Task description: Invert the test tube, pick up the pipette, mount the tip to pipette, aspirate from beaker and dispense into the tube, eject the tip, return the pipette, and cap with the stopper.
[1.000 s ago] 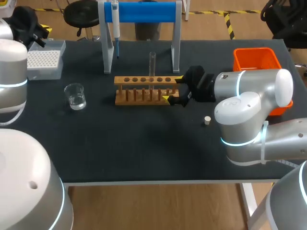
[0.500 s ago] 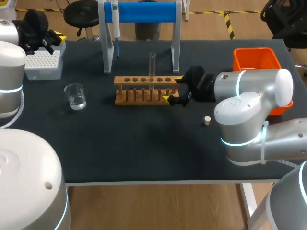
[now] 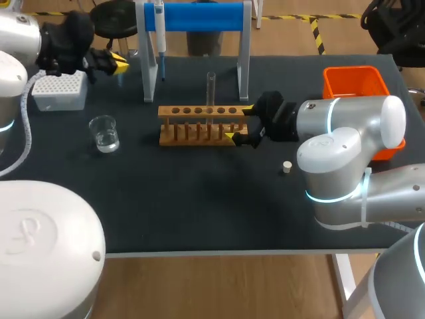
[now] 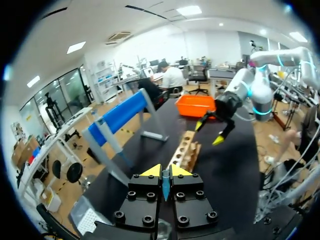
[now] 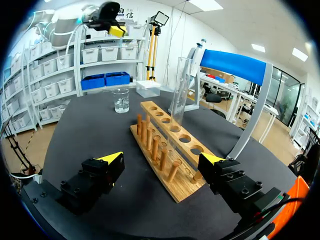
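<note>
The silver-grey left arm [image 3: 13, 40] holds its black, yellow-tipped left gripper [image 3: 118, 64] raised at the far left, fingers pressed together, while the bent right arm [image 3: 345, 123] points its right gripper [image 3: 239, 123] leftward, fingers spread wide.

The left tool [image 3: 118, 64] has swung off the tip box [image 3: 58, 86], now seemingly near the blue stand [image 3: 199, 16].

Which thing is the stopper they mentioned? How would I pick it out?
Find the orange bin at the right edge of the table. Nearer the robot, right of the wooden rack, lies the stopper: a tiny cream plug, alone on the dark surface.
</note>
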`<state>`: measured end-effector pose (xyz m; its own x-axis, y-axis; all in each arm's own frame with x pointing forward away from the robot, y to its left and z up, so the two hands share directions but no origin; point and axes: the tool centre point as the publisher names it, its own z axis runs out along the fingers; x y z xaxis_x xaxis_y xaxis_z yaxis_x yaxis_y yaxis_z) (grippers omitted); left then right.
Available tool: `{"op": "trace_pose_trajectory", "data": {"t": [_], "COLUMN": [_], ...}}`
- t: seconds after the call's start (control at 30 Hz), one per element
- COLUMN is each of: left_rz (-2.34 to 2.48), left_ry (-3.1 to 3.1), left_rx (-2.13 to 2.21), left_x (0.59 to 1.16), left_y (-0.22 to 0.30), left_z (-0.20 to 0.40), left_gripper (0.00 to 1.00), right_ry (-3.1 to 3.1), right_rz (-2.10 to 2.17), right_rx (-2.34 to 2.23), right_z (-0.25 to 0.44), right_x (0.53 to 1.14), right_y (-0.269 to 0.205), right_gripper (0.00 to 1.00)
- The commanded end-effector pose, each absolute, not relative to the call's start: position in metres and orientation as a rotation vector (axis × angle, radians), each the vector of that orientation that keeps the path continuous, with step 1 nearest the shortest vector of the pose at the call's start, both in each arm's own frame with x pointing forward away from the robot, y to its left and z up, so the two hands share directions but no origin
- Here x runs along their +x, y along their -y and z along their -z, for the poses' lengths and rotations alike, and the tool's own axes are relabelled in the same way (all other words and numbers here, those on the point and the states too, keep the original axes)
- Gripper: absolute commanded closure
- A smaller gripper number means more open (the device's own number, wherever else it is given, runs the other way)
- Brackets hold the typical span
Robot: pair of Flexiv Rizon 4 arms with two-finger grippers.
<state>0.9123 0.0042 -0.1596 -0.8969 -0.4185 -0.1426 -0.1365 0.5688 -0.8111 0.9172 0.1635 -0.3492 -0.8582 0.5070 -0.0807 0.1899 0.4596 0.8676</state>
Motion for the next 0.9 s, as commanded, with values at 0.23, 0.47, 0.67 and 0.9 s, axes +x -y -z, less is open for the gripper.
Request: {"op": "trace_pose_trajectory", "data": {"t": [0.23,0.47,0.67,0.9], "left_rz": [1.378,1.452,1.54,1.567], "left_ry": [-2.573,-2.605,-2.632,-2.702], "left_rx": [-0.297,-0.158,-0.052,0.017], "left_x": [0.873,0.86,0.852,0.839], "left_y": [0.033,0.075,0.114,0.147], "left_z": [0.114,0.101,0.097,0.095], "left_gripper": [1.0,1.0,1.0,1.0], "right_ry": [-2.389,-2.389,-2.389,-2.389], "right_rz": [-1.354,-1.354,-1.354,-1.354], "right_rx": [0.592,0.592,0.592,0.592], "right_z": [0.348,0.348,0.348,0.348], "right_x": [0.917,0.917,0.917,0.917], "right_y": [-0.163,-0.163,-0.163,-0.163], "right_gripper": [0.0,0.0,0.0,0.0]}}
